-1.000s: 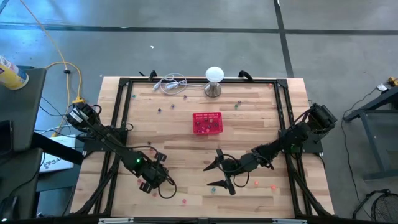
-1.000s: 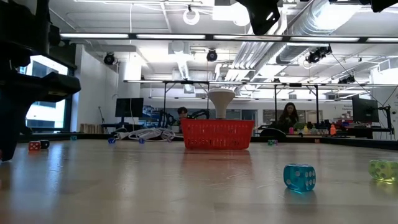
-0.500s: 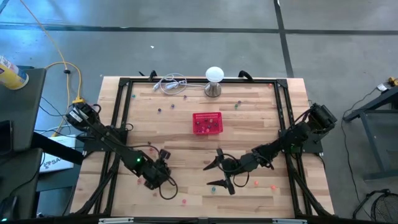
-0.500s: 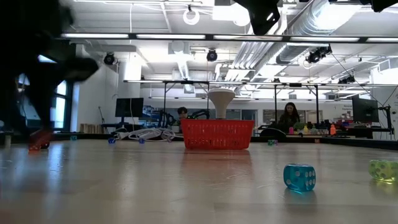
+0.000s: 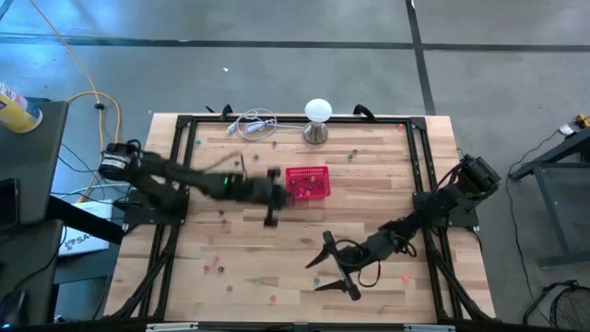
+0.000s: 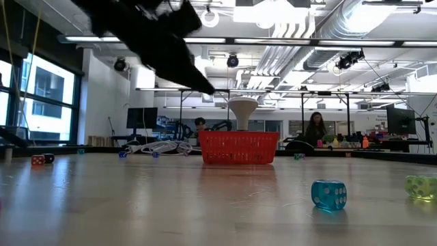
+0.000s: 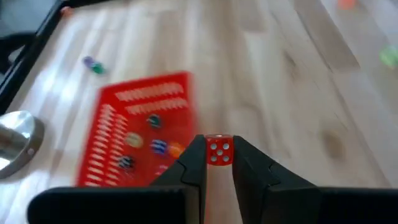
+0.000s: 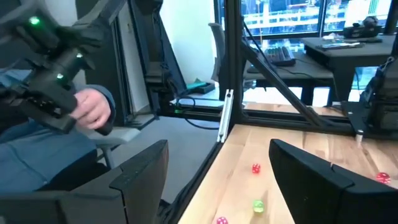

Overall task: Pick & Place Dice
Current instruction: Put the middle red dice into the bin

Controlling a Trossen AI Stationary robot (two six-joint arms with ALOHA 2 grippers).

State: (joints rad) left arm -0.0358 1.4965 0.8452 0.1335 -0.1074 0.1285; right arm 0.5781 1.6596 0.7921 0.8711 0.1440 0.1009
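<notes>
left hand carrying a red die beside the basket

the left hand [image 5: 271, 195] reaches across the bench [image 5: 369, 184], just beside the left edge of the red mesh basket [image 5: 307, 182]. in the left wrist view its fingers [image 7: 194, 163] are clamped on a red die [image 7: 217, 150], with the die held between the fingertips above the wood and the basket just past them. several dice [image 7: 144, 140] lie inside the basket.

the right hand [image 5: 337, 269] is at the near right part of the bench, fingers [image 8: 317, 174] spread wide, gripping nothing. loose dice lie near it: a red one [image 8: 255, 168], a green one [image 8: 258, 205] and a pink one [image 8: 221, 220].

more dice are scattered at the near left [image 5: 214, 267] of the bench. in the low view a blue die [image 6: 328, 194] and a pale green die [image 6: 421, 186] sit in the foreground, well apart from the basket.

a white ball-shaped lamp [image 5: 317, 120] stands at the far edge, behind the basket, with a white cable [image 5: 251, 124] beside it.
</notes>
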